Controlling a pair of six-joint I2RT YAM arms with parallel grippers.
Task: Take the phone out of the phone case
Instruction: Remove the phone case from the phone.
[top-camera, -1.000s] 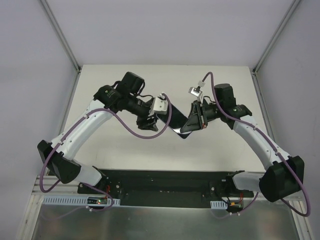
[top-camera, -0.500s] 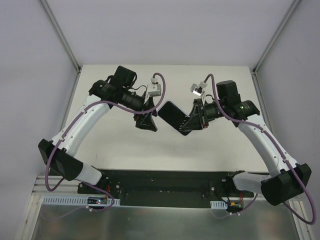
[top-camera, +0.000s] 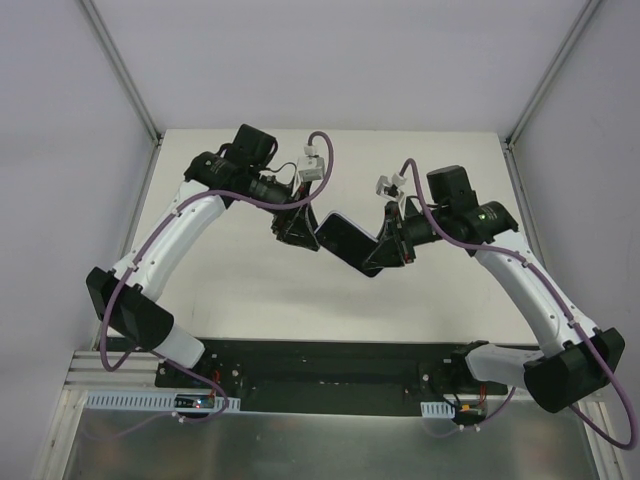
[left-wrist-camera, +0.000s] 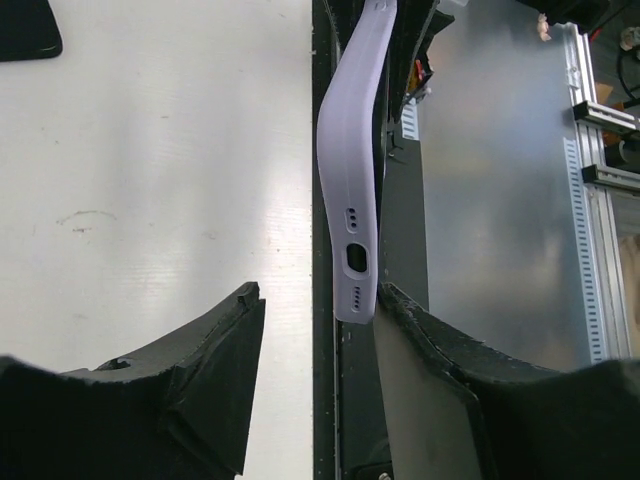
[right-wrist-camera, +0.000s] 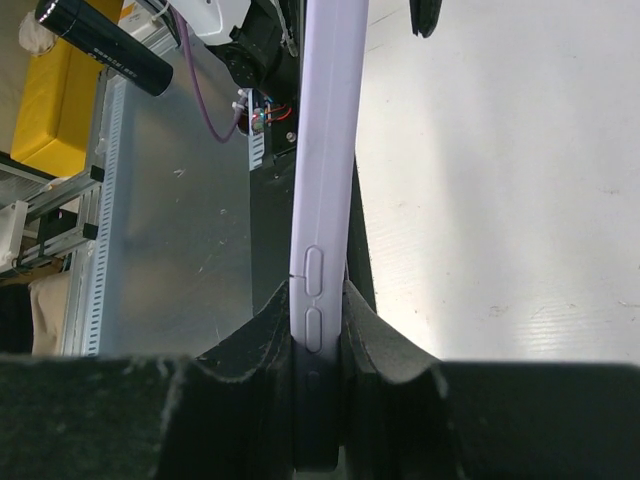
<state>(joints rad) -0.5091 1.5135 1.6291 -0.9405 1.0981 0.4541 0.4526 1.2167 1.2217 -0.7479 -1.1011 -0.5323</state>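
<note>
Tabletop (top-camera: 250, 300), white and matte, runs from the black base rail (top-camera: 330, 362) at the near edge to the back wall, with slanted frame posts (top-camera: 120, 70) closing its left and right sides. Both arms reach inward over it: the left arm (top-camera: 170, 235) bends in from the left, and the right arm (top-camera: 520, 275) from the right. Their wrists meet above the middle of the surface, well apart from the posts and from the back edge.

Between them hangs the phone case (left-wrist-camera: 345, 150), lavender, held on edge off the table. The phone (top-camera: 345, 238) shows from above as a dark slab lying in the case. Whether any corner has lifted free I cannot tell.

The right gripper (right-wrist-camera: 318, 300) is clamped on the case's long side, with both fingers (right-wrist-camera: 260, 340) pressed against the edge that carries the buttons. The left gripper (left-wrist-camera: 318, 292) stands released at the opposite end. The case's bottom end, with its port cut-out (left-wrist-camera: 356, 260), lies just against one finger (left-wrist-camera: 430, 340), while the other finger (left-wrist-camera: 210, 340) sits apart across a plain gap. From the left wrist view the case's edge bows slightly along its length.
</note>
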